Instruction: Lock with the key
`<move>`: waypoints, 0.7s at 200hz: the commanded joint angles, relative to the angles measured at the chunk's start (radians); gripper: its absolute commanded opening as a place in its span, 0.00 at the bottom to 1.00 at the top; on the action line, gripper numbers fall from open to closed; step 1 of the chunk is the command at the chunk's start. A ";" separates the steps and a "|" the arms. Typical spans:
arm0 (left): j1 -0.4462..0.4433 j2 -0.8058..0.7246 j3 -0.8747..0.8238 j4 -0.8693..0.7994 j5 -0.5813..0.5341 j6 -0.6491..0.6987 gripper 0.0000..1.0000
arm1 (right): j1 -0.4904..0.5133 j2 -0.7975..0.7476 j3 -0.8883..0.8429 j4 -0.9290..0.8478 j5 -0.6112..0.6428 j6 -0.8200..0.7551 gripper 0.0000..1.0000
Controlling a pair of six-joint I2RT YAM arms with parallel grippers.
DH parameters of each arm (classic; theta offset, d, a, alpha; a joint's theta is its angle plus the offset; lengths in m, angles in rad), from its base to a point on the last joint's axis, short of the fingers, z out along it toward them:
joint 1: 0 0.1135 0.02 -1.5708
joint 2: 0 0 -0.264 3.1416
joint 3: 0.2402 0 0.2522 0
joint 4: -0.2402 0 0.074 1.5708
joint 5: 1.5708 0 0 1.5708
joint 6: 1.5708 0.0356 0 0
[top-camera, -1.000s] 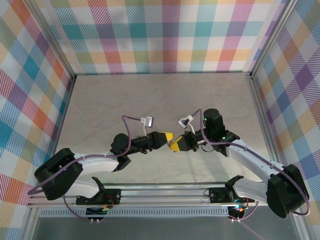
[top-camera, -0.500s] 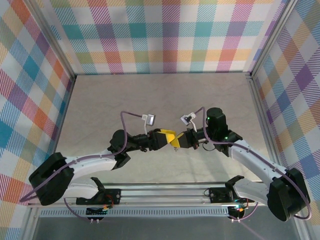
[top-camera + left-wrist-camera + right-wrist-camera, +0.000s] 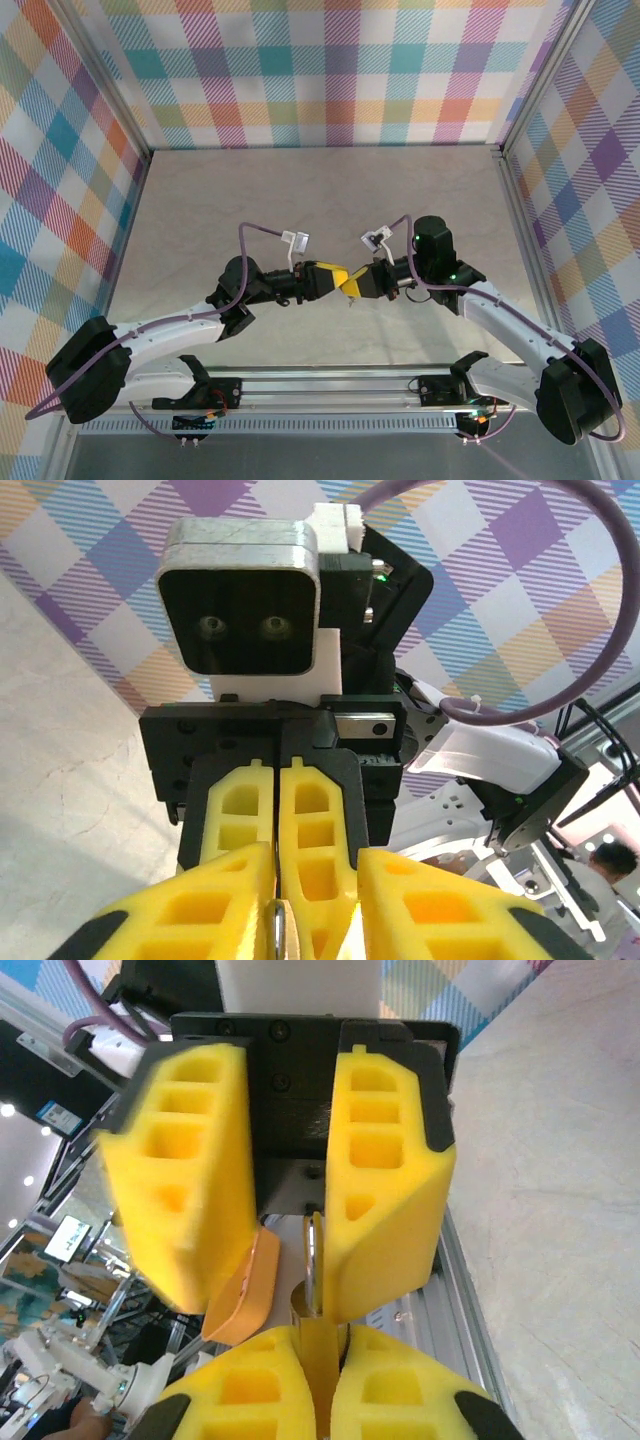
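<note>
My two grippers meet tip to tip above the table's middle. My right gripper (image 3: pixel 358 284) (image 3: pixel 320 1345) is shut on a thin brass-coloured lock body (image 3: pixel 320 1385), mostly hidden between its pads. A silver key (image 3: pixel 315 1255) (image 3: pixel 279 932) sticks out of it, seen edge-on, and an orange tag (image 3: pixel 243 1290) hangs beside the key. My left gripper (image 3: pixel 340 279) (image 3: pixel 315 880) faces it with its jaws a little apart around the key. One of its fingers (image 3: pixel 385 1190) lies against the key and the other stands off by the tag.
The beige table (image 3: pixel 300 200) lies open all round, well below both grippers. Plaid walls close it in on three sides. A metal rail (image 3: pixel 330 385) with both arm bases runs along the near edge.
My left gripper let go of the key, spread wide, and has narrowed again around it. Its arm has shifted a little. The right gripper has kept its hold and barely moved.
</note>
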 commanded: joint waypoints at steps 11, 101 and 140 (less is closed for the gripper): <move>-0.036 0.001 -0.008 -0.018 0.246 -0.010 0.17 | -0.048 0.002 0.032 0.108 0.168 0.016 0.00; -0.036 -0.023 -0.027 -0.059 0.199 0.027 0.00 | -0.047 0.009 0.051 0.052 0.177 0.008 0.00; 0.001 -0.088 -0.027 -0.175 0.107 0.082 0.00 | -0.047 -0.021 0.036 0.000 0.201 -0.019 0.27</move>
